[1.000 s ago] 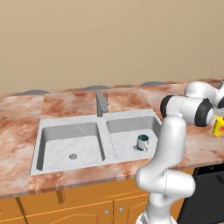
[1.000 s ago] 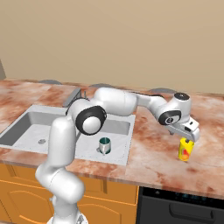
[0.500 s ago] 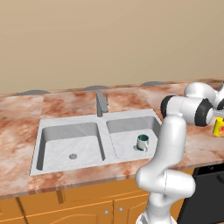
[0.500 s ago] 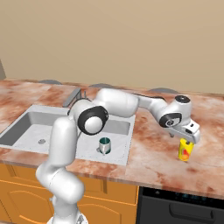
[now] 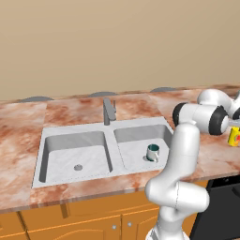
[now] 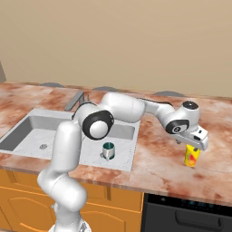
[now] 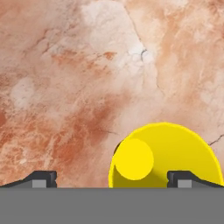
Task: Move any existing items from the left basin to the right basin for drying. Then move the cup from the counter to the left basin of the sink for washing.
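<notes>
Yellow cup (image 6: pixel 192 155) stands upright on the desk (image 6: pixel 158 158), well to the right of the sink (image 6: pixel 27 131). It has a red mark on its side. The hand (image 6: pixel 194 145) hangs right over the cup, looking down into it. From the hand's own camera, the cup (image 7: pixel 164 155) is a bright yellow ring with a round yellow bottom, sitting low in the picture. The two dark fingertips (image 7: pixel 41 178) are spread wide apart. One sits over the cup's far rim and the other is off to the side over bare stone, so the cup is not centred between them. The fingers are open and hold nothing.

The little silvery mug (image 5: pixel 153 152) with the teal inside stands upright in the right basin (image 5: pixel 136 138), near its front edge. The left basin (image 5: pixel 70 154) has just its round drain (image 5: pixel 78 167) in it. The grey faucet (image 5: pixel 108 110) stands behind the wall between the two basins. Orange cabinets (image 5: pixel 84 220) sit under the desk.
</notes>
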Controlling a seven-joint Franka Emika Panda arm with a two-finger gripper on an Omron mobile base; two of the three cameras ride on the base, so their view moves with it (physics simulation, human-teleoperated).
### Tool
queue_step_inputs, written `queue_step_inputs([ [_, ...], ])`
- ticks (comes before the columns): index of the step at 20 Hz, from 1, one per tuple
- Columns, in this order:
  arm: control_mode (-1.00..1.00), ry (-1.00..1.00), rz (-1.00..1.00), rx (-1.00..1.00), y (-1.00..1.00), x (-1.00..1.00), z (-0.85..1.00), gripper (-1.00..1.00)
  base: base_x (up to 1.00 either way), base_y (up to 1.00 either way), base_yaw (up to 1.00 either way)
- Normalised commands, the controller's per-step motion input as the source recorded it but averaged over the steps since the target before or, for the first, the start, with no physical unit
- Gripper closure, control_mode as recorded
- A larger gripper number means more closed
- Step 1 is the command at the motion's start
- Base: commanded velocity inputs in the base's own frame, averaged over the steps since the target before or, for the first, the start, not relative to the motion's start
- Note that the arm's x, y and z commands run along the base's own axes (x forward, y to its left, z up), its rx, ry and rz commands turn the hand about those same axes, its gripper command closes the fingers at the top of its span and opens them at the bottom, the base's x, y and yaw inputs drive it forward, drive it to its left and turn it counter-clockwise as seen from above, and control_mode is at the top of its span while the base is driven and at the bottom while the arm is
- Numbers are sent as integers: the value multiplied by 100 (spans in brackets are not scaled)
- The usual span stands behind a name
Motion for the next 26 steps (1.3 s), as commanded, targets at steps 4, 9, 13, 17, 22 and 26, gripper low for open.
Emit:
queue_step_inputs([
  [4, -100, 0, 6, 0, 0, 4, -5, -100, 0, 0, 0],
  [9, -100, 0, 7, 0, 0, 3, -10, -100, 0, 0, 0],
  [13, -100, 1, 7, 0, 0, 4, -17, -100, 0, 0, 0],
  [17, -100, 2, 6, 0, 0, 3, -23, -100, 0, 0, 0],
  [22, -100, 2, 2, 0, 0, 3, -11, 100, 0, 0, 0],
  [26, -100, 0, 0, 0, 0, 0, 0, 100, 0, 0, 0],
])
